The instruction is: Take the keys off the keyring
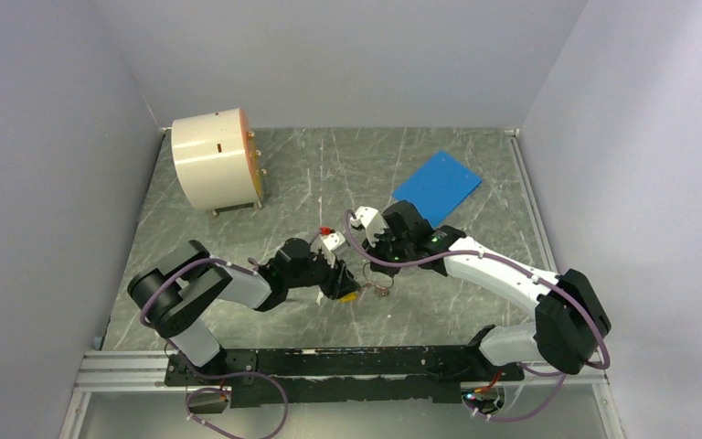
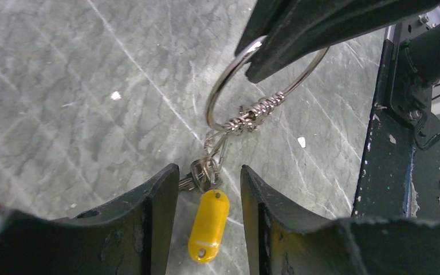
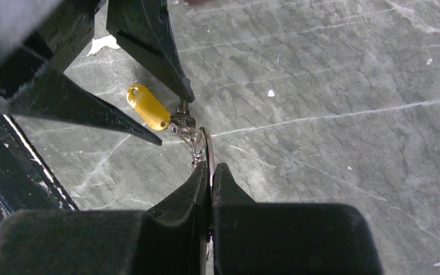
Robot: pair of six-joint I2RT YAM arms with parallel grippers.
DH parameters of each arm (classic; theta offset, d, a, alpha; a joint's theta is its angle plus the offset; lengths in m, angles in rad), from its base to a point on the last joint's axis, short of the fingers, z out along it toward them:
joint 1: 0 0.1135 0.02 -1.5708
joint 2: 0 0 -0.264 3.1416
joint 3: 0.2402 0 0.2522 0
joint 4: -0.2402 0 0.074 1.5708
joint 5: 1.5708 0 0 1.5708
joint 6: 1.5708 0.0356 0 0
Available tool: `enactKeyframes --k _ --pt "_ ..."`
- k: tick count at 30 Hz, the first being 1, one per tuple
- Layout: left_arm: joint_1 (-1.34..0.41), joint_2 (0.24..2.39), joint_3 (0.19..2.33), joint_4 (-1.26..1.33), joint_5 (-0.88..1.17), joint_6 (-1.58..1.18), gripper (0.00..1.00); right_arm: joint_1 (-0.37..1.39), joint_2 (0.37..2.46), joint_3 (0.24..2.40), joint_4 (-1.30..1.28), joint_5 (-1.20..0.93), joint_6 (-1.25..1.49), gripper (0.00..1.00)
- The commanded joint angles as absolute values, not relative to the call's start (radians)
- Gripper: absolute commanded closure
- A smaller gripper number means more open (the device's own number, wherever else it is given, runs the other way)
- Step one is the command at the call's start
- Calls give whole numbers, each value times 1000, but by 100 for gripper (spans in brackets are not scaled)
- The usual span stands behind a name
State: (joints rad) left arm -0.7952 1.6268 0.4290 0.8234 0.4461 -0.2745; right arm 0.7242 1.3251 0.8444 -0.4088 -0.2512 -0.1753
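My right gripper [image 3: 212, 167] is shut on the thin silvery keyring [image 3: 208, 150] and holds it on edge just above the table. In the left wrist view the keyring [image 2: 217, 97] hangs from the right fingers [image 2: 298, 28]. Small loops, a tiny key [image 2: 190, 182] and a yellow tag [image 2: 208, 225] dangle from it. My left gripper [image 2: 209, 169] is open, its fingers either side of the yellow tag without touching it. From above, the left gripper [image 1: 345, 285] and the right gripper [image 1: 377, 272] meet at the keyring [image 1: 382, 289]. A small red piece [image 1: 326, 229] is fixed on the left wrist.
A cream drum-shaped object [image 1: 215, 160] stands at the back left. A blue sheet [image 1: 437, 186] lies at the back right. The black base rail [image 1: 329, 361] runs along the near edge, close to the grippers [image 2: 389, 172]. Grey walls enclose the table.
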Motion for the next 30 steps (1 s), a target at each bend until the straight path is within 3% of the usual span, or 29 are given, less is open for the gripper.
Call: enactKeyframes --k 1,24,28,30 --pt "-824 1636 468 807 422 -215 52 722 1296 838 -362 -238 -166 100" --pt "-874 1718 554 696 404 -178 66 712 1258 826 -319 -236 -142 100" --pt "-878 1735 576 676 370 -188 76 712 1259 824 -320 -241 -136 100" --pt "-878 1731 571 682 336 -199 87 711 1254 823 -324 -236 -132 100"
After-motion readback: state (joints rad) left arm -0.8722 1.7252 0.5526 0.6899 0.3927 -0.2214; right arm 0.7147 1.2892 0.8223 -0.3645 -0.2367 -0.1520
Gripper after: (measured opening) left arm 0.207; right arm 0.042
